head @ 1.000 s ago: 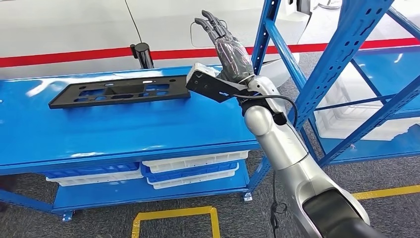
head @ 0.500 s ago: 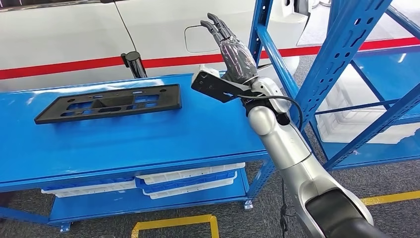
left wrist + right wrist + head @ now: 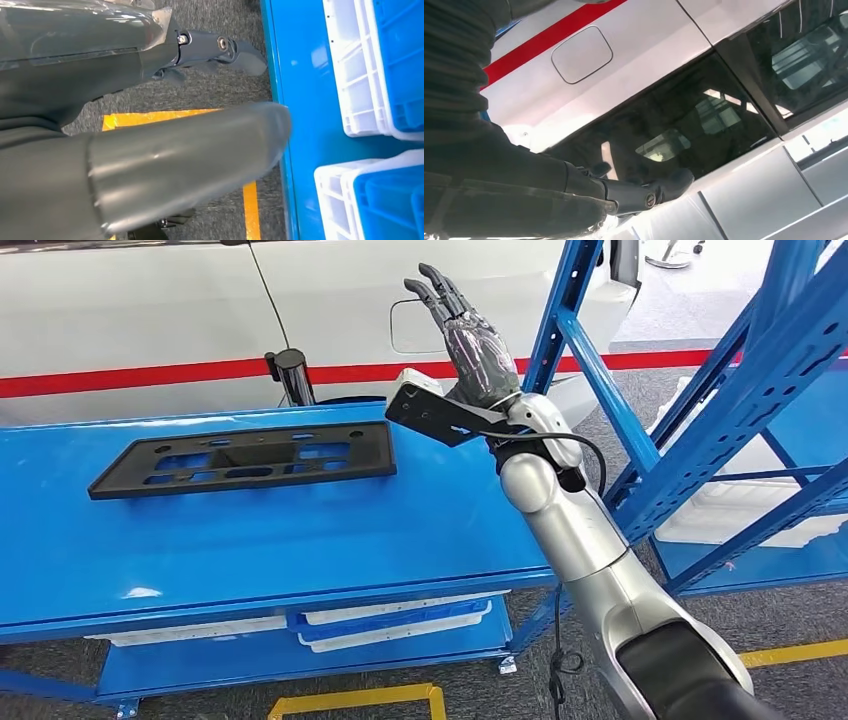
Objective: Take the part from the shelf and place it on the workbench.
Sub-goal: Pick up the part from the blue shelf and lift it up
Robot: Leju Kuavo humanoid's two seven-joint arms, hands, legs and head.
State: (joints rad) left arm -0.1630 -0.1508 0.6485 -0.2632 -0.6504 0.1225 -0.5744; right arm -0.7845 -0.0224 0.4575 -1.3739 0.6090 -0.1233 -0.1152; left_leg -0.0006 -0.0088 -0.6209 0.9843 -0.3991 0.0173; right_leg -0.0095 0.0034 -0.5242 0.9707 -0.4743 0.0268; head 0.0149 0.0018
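Observation:
The part, a long flat black plastic plate with cut-outs (image 3: 240, 458), lies on the blue workbench (image 3: 300, 530), towards its back left. My right hand (image 3: 470, 335) is raised above the bench's back right corner, fingers stretched upward and apart, holding nothing; it is well to the right of the part. In the right wrist view the same hand (image 3: 524, 190) stands in front of a car's window. My left hand (image 3: 100, 75) hangs low beside the bench's lower shelf, its thick thumb (image 3: 190, 160) out and nothing in it.
A tall blue shelf rack (image 3: 700, 420) stands at the right with white bins (image 3: 740, 510) on a low level. White and blue crates (image 3: 390, 625) sit under the bench. A white car with a red stripe (image 3: 150, 310) and a black post (image 3: 290, 375) are behind. Yellow tape (image 3: 350, 700) marks the floor.
The whole picture has shifted as the camera moved. The part stays flat on the bench and my right hand stays raised and empty.

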